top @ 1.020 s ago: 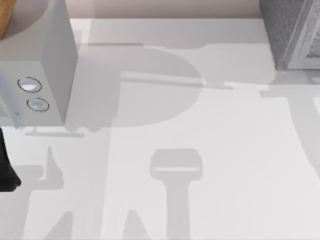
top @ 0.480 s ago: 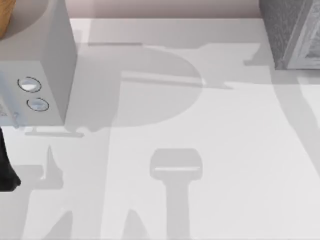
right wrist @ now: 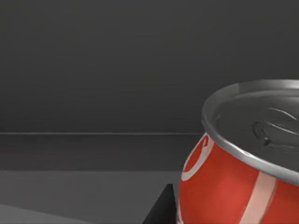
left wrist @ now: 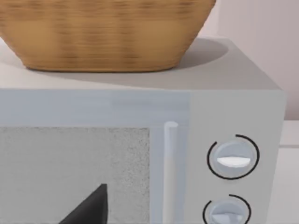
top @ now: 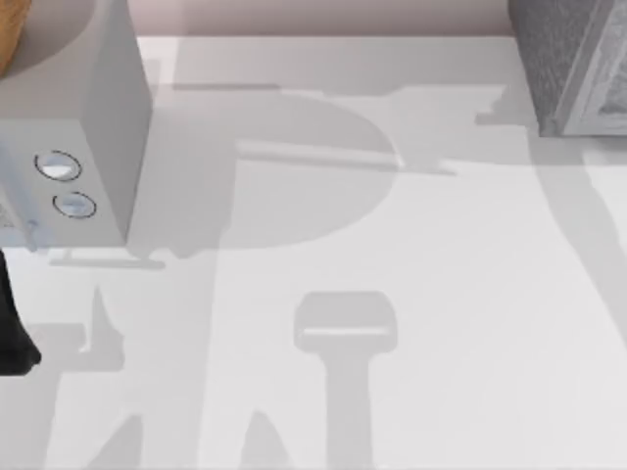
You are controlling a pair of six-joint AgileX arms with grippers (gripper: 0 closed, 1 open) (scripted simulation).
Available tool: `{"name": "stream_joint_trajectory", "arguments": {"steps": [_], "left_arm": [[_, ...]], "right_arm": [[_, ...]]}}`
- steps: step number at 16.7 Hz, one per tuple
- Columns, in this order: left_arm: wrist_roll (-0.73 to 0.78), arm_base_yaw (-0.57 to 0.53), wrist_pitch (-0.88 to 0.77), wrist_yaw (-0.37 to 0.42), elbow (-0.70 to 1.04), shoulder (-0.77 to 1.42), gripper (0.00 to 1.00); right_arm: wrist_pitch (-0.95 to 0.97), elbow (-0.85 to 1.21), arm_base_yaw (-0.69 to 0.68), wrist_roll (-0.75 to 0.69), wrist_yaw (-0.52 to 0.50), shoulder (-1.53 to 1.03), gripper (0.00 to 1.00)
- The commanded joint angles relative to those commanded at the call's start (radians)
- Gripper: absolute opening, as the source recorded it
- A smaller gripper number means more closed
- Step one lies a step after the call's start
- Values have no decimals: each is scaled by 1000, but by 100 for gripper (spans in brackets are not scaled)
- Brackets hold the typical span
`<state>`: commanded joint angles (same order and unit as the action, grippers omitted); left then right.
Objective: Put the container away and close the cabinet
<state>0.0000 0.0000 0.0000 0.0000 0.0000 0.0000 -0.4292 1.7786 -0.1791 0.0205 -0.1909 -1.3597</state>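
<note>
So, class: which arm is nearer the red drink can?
Right. Its wrist camera sits close against the can, with a dark interior behind it. The left arm is at the table's left edge, facing the light grey box with dials.

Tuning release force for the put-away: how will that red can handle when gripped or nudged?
The can has a smooth, glossy painted wall, so it could slip in a light grip. Its round body would probably roll if tipped on its side. The metal rim and thin-looking wall suggest it is light and may dent under a hard squeeze. It sits close against dark grey surroundings.
</note>
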Motion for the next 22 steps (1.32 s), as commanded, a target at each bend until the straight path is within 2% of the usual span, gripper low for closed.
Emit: {"name": "stream_joint_trajectory", "arguments": {"steps": [4,10,14,17,22], "left_arm": [[0,0,0,0,0,0,100],[0,0,0,0,0,0,100],[0,0,0,0,0,0,100],[0,0,0,0,0,0,100],[0,0,0,0,0,0,100]], "right_arm": [[-55,195,14,0,12,-159,0],[-169,669,50,-1,41,-488,0],[-229,908,72,-2,61,-662,0],[-251,989,81,-2,69,-728,0],[-252,994,82,-2,69,-732,0]]}}
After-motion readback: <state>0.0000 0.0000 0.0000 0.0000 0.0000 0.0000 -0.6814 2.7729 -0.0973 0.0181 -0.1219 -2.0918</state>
